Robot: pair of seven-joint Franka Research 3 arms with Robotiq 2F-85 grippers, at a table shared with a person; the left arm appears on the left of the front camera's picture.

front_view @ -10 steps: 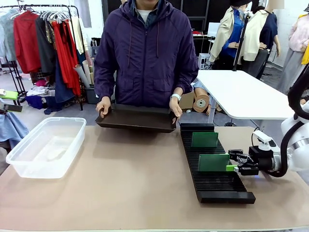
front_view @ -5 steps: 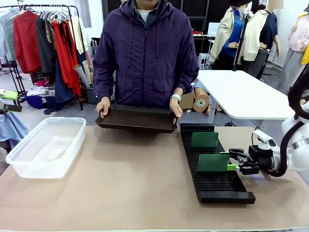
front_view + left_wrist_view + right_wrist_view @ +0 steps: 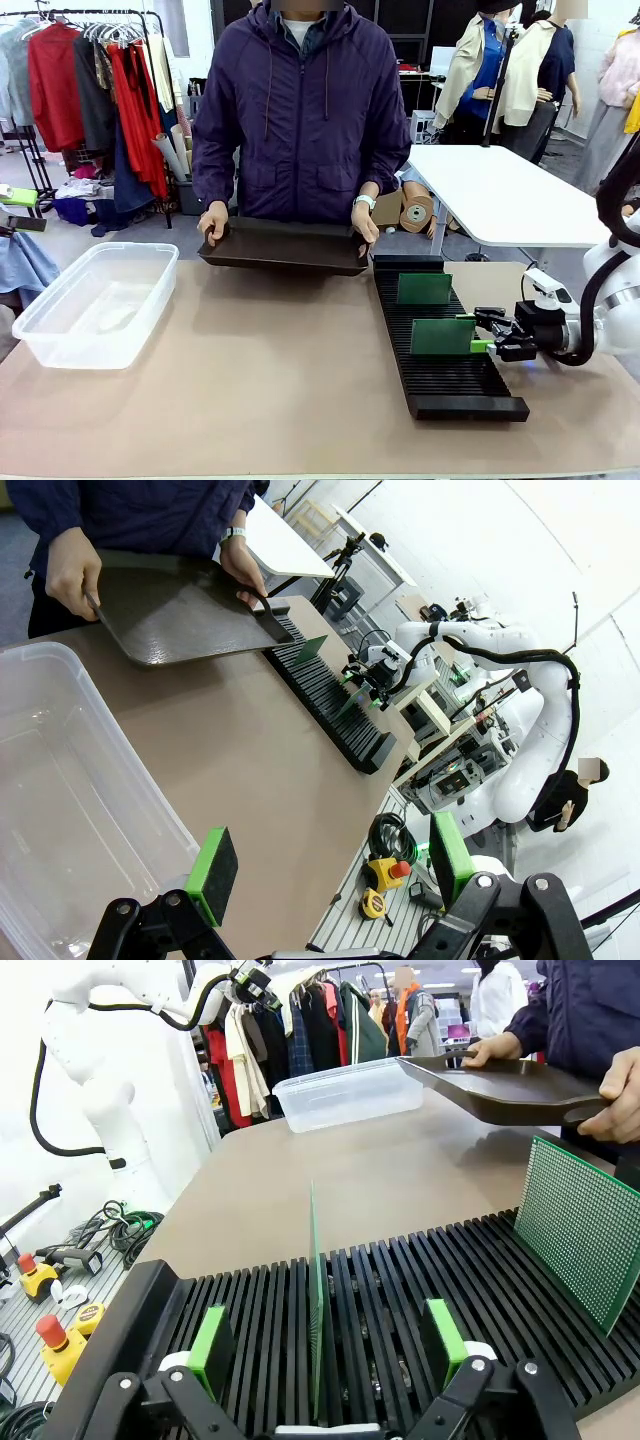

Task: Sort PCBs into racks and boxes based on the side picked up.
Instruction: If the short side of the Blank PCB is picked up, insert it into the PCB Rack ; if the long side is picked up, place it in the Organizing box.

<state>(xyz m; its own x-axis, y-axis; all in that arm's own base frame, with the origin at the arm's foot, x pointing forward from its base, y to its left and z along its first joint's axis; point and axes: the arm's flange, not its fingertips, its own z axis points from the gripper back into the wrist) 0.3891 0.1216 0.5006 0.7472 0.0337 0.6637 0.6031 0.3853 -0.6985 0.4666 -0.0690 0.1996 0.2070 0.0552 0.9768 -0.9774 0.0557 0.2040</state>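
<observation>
The right claw [image 3: 487, 334] stood wide open at the rack's [image 3: 440, 385] right-hand side, its green pads [image 3: 208, 1348] spread on either side of the near PCB [image 3: 442, 337] and touching neither face. That board stood upright in a slot, edge-on to the claw in the right wrist view, its long axis running across the rack toward the arm. So the thing lay dead ahead, between the fingers, and the open way out looked to be straight back along them, off the rack's right edge onto bare counter [image 3: 300, 380]. A second PCB [image 3: 424, 289] stood several slots farther on, well apart. The person held the black tray [image 3: 285, 247] tilted over the counter's far edge. The left claw [image 3: 330, 865] hung open and empty above the clear box [image 3: 100, 302], far from the rack.
</observation>
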